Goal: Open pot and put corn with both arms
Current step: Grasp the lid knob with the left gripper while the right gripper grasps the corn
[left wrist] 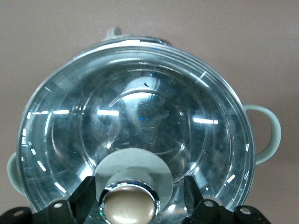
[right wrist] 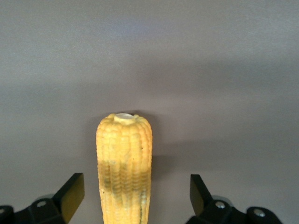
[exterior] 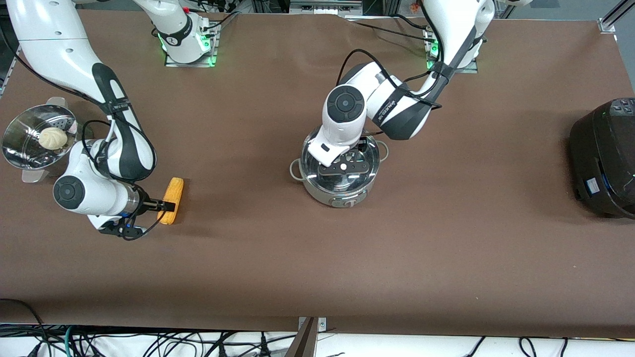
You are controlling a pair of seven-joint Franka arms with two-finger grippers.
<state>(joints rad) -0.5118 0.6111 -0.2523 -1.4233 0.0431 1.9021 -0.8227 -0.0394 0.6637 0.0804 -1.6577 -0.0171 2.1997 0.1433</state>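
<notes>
The steel pot [exterior: 338, 194] stands mid-table with its glass lid [left wrist: 140, 107] on. My left gripper [exterior: 346, 167] is low over the lid. In the left wrist view it [left wrist: 138, 198] is open, with the beige knob [left wrist: 129, 207] between its fingers and a gap on each side. The corn [exterior: 172, 196] lies on the table toward the right arm's end. My right gripper [exterior: 165, 204] is down at the cob's end that is nearer the front camera. In the right wrist view it [right wrist: 136, 191] is open, with the corn [right wrist: 124, 158] between its fingers, untouched.
A perforated steamer bowl [exterior: 17, 146] with a white bun [exterior: 53, 138] stands at the right arm's end of the table. A large black cooker [exterior: 603, 156] stands at the left arm's end. Brown table surface lies between the corn and the pot.
</notes>
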